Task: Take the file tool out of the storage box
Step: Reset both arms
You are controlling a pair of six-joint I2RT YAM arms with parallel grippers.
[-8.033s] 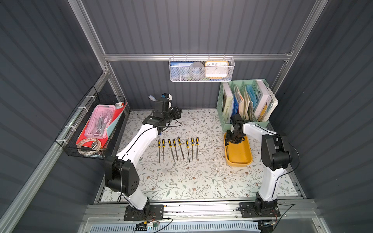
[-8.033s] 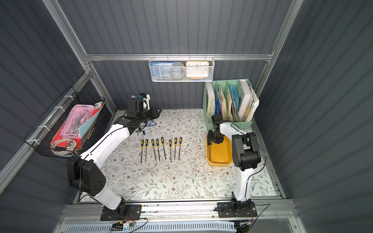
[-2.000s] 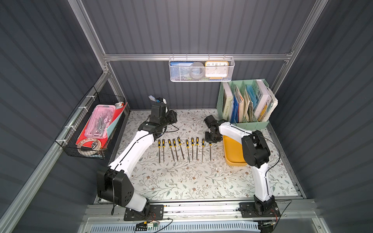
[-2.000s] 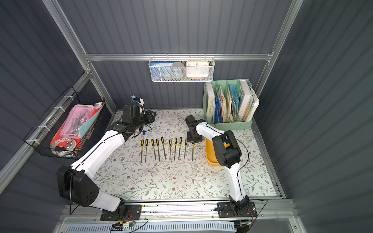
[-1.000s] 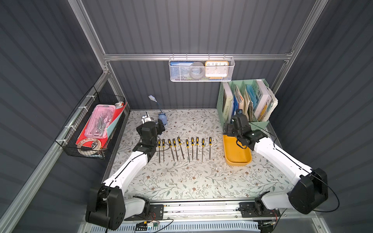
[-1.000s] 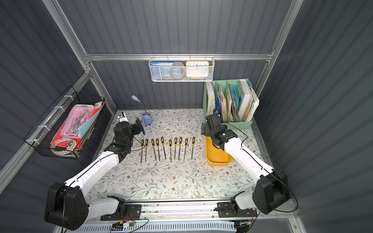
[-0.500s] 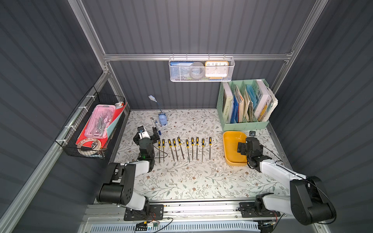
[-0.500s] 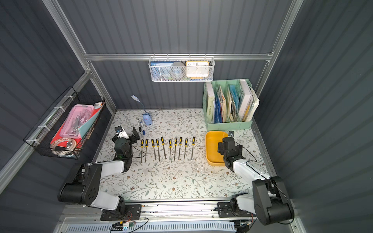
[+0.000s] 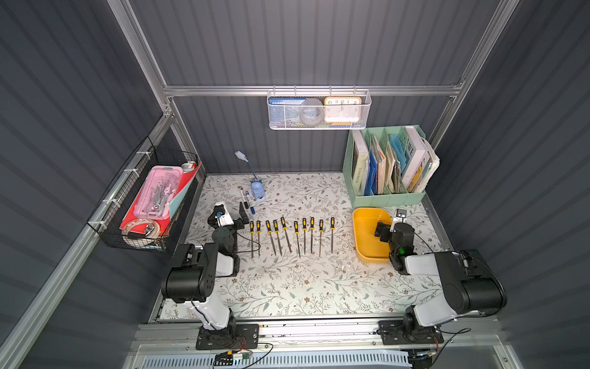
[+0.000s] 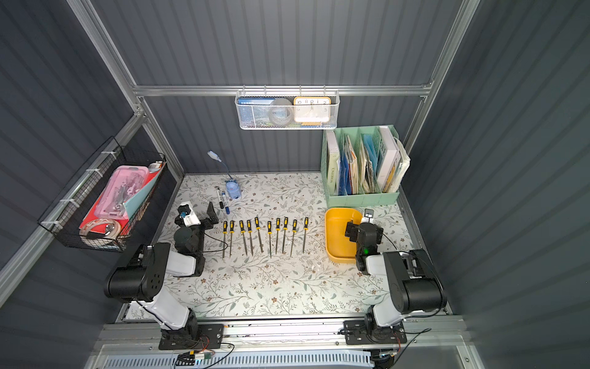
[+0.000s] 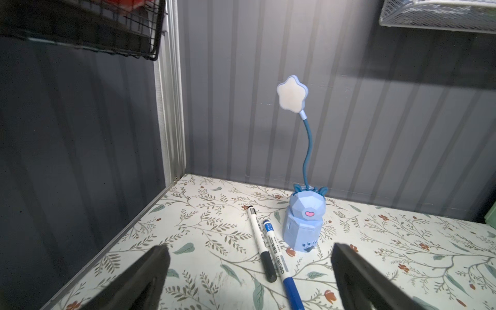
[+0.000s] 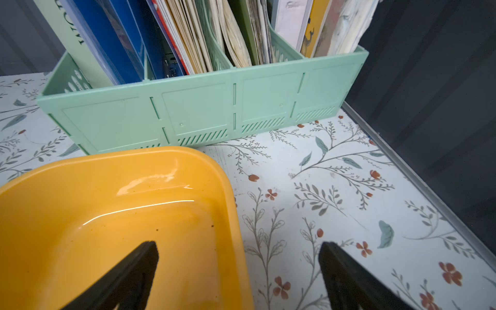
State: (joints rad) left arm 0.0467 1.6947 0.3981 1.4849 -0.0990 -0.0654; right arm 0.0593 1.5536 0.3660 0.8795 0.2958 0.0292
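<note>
Since a second ago, the left arm and right arm have been drawn back from their outstretched reach and folded low near their bases. The left gripper is held spread wide and empty at the left end of the row of files, facing two markers and a lamp near the back wall. The right gripper is likewise spread wide with nothing pinched. It is set over the right rim of the box, with one finger above the box's floor and the other above the mat. The box is placed on the mat just in front of the organiser, and its floor is bare where it is seen. Ten files are laid side by side on the mat, handles toward the back wall. The rightmost is near the box but apart from it.
</note>
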